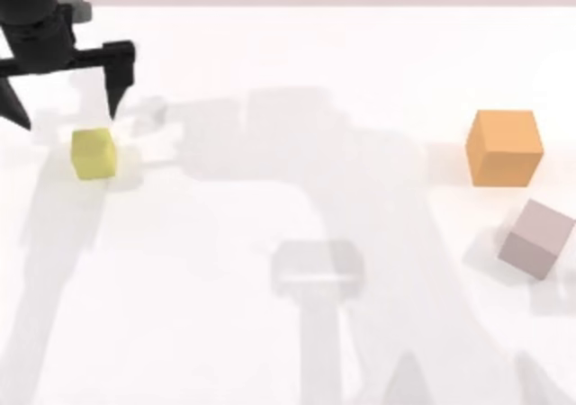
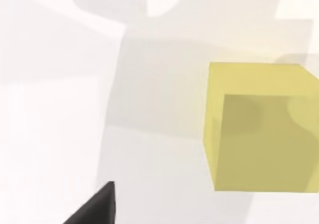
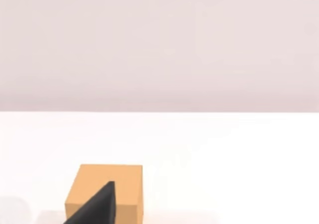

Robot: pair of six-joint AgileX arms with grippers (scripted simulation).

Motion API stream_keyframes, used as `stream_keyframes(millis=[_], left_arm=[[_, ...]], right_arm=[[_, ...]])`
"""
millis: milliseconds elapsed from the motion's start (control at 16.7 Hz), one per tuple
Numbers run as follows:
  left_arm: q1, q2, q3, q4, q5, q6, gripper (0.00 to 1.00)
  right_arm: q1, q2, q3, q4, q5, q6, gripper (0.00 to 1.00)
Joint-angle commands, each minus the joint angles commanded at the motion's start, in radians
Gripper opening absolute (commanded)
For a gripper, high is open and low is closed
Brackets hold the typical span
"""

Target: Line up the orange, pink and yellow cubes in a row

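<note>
The left end effector (image 1: 63,112) is positioned at the far left of the bench (image 1: 288,243), above and just behind the yellow cube (image 1: 94,153). Its two dark fingers (image 1: 119,76) are spread wide apart and hold nothing. The yellow cube rests on the bench surface near the left edge, just beside the fingertips and not between them. In the left wrist view the yellow cube (image 2: 259,127) fills the area near one dark fingertip (image 2: 97,206), with a clear gap of bench between the two.

The orange cube (image 1: 504,147) rests on the right side of the bench, well apart from the yellow cube. The pink cube (image 1: 537,238) lies just beside it, nearer the front edge and rotated relative to it; the two cubes are not touching.

The right arm is out of the top view. Its wrist view shows one dark fingertip (image 3: 94,206) in front of the orange cube (image 3: 107,189); the state of the right end effector cannot be determined
</note>
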Motion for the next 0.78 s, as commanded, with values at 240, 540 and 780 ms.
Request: stream_keyframes(millis=[240, 540, 780], left_arm=[[-0.003, 0.014, -0.063, 0.073, 0.0, 0.003, 1.0], [-0.004, 0.058, -0.213, 0.276, 0.001, 0.002, 1.0], [-0.004, 0.067, -0.242, 0.308, 0.001, 0.001, 1.0]], right_arm=[[0.0, 0.0, 0.0, 0.0, 0.0, 0.0, 1.0], [0.0, 0.0, 0.0, 0.0, 0.0, 0.0, 1.0], [0.0, 0.0, 0.0, 0.0, 0.0, 0.0, 1.0]])
